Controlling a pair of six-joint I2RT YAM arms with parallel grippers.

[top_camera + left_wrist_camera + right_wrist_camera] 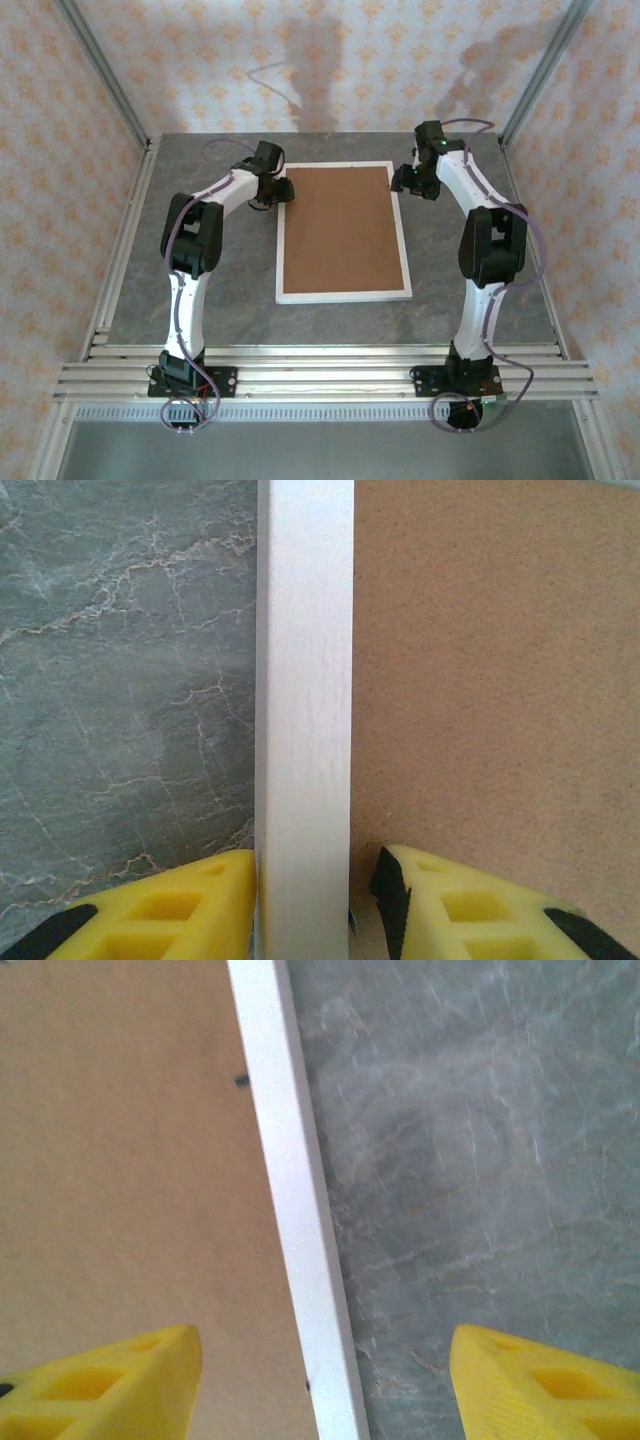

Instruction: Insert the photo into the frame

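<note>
white frame (343, 297) flat on table (340, 325), brown board (340, 230) face up inside it, left tool (315, 865) pinched on left rail, right tool (325, 1345) wide open astride right rail, not touching

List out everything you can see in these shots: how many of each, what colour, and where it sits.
frame: one, white, flat in the middle of the table
backing board: one, brown, lying inside the frame
table: one, grey marbled, under everything
walls: three, cream with an orange pattern, at the far and side edges
mounting rails: several, silver, along the near edge
left arm: one, white and black, left of the frame
right arm: one, white and black, right of the frame
left claw: one, yellow fingers, closed on the frame's left rail near the far corner
right claw: one, yellow fingers, open astride the frame's right rail near the far corner
</note>
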